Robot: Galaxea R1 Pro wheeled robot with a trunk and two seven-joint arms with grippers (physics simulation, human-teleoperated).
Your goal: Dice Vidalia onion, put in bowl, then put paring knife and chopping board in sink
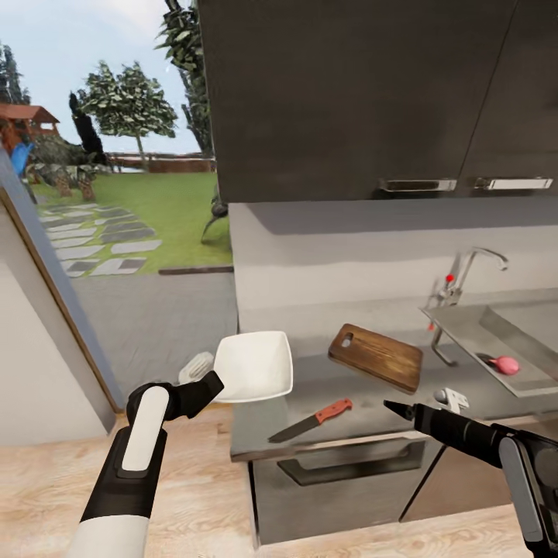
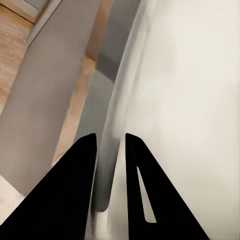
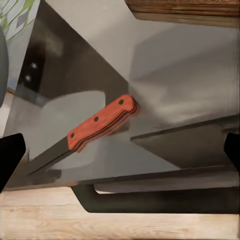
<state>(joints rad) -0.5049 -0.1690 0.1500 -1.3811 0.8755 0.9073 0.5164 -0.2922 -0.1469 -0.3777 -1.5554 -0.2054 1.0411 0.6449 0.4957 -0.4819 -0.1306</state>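
Note:
The white bowl (image 1: 252, 366) is held up, tilted, at the countertop's (image 1: 364, 391) left end. My left gripper (image 1: 211, 381) (image 2: 110, 136) is shut on the bowl's (image 2: 185, 100) rim, one finger on each side. The paring knife (image 1: 314, 419) (image 3: 100, 125), with a red-orange handle, lies flat near the counter's front edge. My right gripper (image 1: 397, 408) (image 3: 120, 150) is open just right of it, its fingers spread wide. Behind lies the chopping board (image 1: 377, 356) (image 3: 185, 9). The pinkish Vidalia onion (image 1: 505, 364) rests in the sink (image 1: 465, 322) at the right.
A chrome faucet (image 1: 465, 271) with a red knob rises behind the sink. Dark wall cabinets (image 1: 372, 93) hang above the counter. Below the counter's front edge is a drawer with a dark bar handle (image 1: 349, 463) (image 3: 150, 200). A wood floor (image 1: 201, 504) and a garden opening lie to the left.

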